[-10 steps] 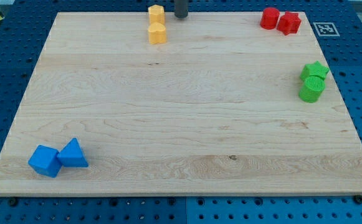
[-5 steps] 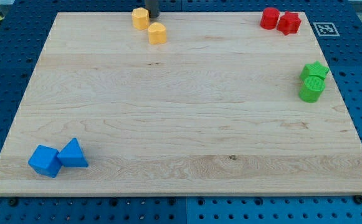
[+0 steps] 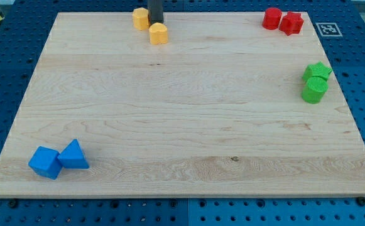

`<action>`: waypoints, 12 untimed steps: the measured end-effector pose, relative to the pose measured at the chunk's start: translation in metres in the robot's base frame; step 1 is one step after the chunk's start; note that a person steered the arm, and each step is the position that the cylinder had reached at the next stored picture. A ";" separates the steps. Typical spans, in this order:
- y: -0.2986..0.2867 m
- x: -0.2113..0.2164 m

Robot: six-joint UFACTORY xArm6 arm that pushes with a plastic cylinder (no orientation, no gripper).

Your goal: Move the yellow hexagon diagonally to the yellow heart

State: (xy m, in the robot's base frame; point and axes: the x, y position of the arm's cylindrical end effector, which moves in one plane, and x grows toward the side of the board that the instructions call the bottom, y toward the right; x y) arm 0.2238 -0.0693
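- A pale wooden tabletop [image 3: 182, 125] fills the view, lying on a blue pegboard [image 3: 6, 75].
- My tip [image 3: 155, 22], the lower end of a dark rod, comes down at the view's top edge, left of centre. The arm has no jaws, so there is no opening or closing to tell.
- The yellow hexagon [image 3: 141, 18] sits just left of my tip, touching or nearly touching it.
- The yellow heart [image 3: 159, 33] sits just below my tip, down and to the right of the hexagon.
- Two red blocks [image 3: 282, 21] touch at the top right corner.
- Two green blocks [image 3: 315, 82], one a star, touch near the right edge.
- A blue cube [image 3: 45, 162] and a blue triangle [image 3: 74, 155] touch at the bottom left.
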 end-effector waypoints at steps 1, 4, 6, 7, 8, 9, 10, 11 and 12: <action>-0.017 0.000; -0.091 0.007; -0.103 0.034; -0.054 0.090; -0.038 0.101; -0.038 0.102; -0.038 0.102; -0.038 0.100; -0.038 0.100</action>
